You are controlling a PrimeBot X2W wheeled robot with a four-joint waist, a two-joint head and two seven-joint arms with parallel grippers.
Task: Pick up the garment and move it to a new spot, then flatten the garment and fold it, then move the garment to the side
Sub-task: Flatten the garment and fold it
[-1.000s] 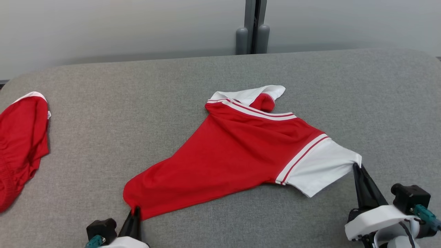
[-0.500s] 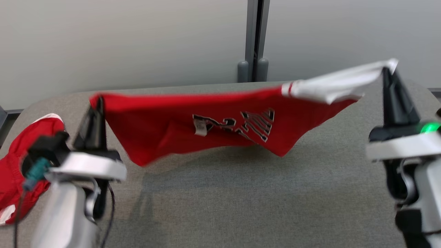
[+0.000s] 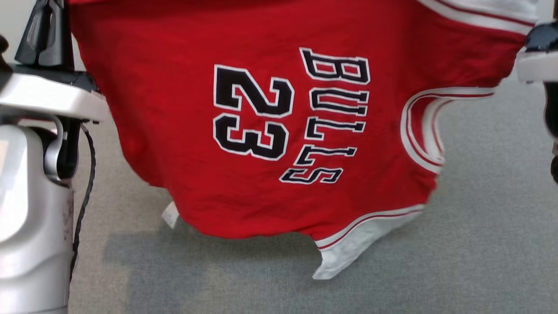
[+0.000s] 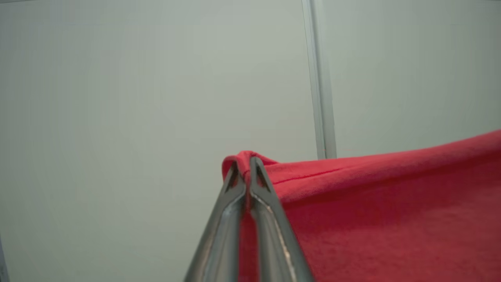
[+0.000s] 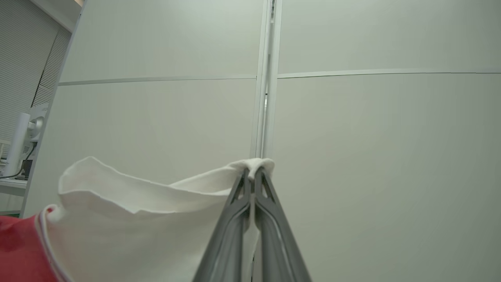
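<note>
1. The red garment, printed "BULLS 23", hung spread between the two grippers, its lettering turned sideways and its lower white sleeve dangling beneath them.
2. The left gripper was pinched tight on a red corner of the cloth, which stretched away to its right.
3. The right gripper was clamped on the edge of the other white sleeve, the fabric sagging off to its left.
4. A grey padded surface lay below, and a pale panelled wall stood beyond the fingertips.
</note>
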